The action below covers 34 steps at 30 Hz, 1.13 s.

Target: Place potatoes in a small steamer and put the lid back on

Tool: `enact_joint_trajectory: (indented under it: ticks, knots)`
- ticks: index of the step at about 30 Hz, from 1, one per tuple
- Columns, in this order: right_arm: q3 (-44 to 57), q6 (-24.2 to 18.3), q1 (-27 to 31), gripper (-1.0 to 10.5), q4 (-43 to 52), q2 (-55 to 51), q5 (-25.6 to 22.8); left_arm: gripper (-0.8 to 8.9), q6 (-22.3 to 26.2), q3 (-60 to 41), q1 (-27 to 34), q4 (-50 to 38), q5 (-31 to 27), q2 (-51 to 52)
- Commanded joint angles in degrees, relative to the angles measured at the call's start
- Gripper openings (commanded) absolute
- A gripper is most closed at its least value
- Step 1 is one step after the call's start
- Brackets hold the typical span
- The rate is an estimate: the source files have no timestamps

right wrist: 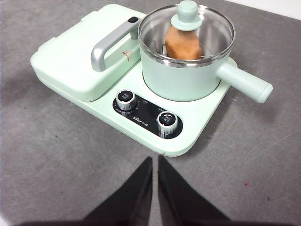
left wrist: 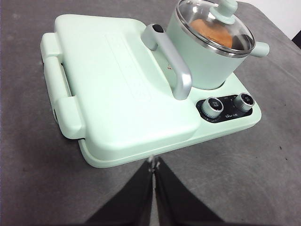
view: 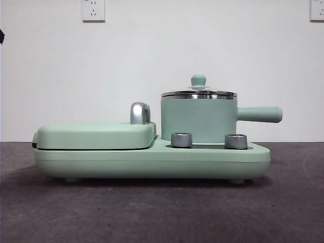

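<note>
Front view: two steel dials [view: 181, 139] nearest, on the mint base; behind them the small steamer [view: 198, 120], handle pointing sideways, the lid [view: 198, 92] seated on its rim.

Left wrist view: left gripper [left wrist: 154, 165] pressed shut, empty, steamer well ahead beyond the griddle cover [left wrist: 113, 89].

Right wrist view: right gripper [right wrist: 155, 165] nearly closed, empty, closer to the pot; the potato [right wrist: 182, 44], orange-brown and crusty, inside under glass. Task looks complete.

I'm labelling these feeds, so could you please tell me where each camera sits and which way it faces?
Front: low, table height, level at the pot; no clear robot part.
Left wrist: above, looking down on the griddle lid; own shut left gripper.
Right wrist: above the dials; own shut right gripper.
Both wrists show the potato under the lid.
</note>
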<state>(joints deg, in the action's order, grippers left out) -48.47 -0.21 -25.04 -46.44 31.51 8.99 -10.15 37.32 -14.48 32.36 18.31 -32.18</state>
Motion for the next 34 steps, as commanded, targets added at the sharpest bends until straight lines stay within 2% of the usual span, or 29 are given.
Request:
enact_joint_trajectory:
  ticks: [1, 3, 6, 10, 15, 19, 23, 27, 34]
  knots:
    - [-0.3, 0.2, -0.3, 0.2, 0.6, 0.1, 0.0, 0.06, 0.4, 0.1, -0.1, -0.6, 0.1, -0.1]
    - [-0.3, 0.2, -0.3, 0.2, 0.6, 0.1, 0.0, 0.05, 0.5, 0.1, -0.1, -0.5, 0.1, 1.1]
    - [-0.3, 0.2, -0.3, 0.2, 0.6, 0.1, 0.0, 0.06, 6.9, -1.3, 0.7, -1.7, -0.1, 3.7]
    - [-0.3, 0.2, -0.3, 0.2, 0.6, 0.1, 0.0, 0.06, 13.6, -10.2, 4.6, -10.7, -1.6, 9.8]
    - [-0.3, 0.2, -0.3, 0.2, 0.6, 0.1, 0.0, 0.06, 11.4, -24.8, 9.8, -21.8, -5.7, 20.9]
    - [-0.3, 0.2, -0.3, 0.2, 0.6, 0.1, 0.0, 0.06, 11.0, -31.7, 12.6, -22.2, -6.4, 27.8]
    - [-0.3, 0.2, -0.3, 0.2, 0.6, 0.1, 0.0, 0.06, 9.3, -36.5, 14.5, -24.5, -10.4, 32.2]
    - [-0.3, 0.2, -0.3, 0.2, 0.8, 0.1, 0.0, 0.06, 9.2, -36.6, 15.1, -24.5, -14.7, 32.0]
    - [-0.3, 0.2, -0.3, 0.2, 0.8, 0.1, 0.0, 0.06, 9.2, -36.6, 15.1, -24.6, -14.9, 32.0]
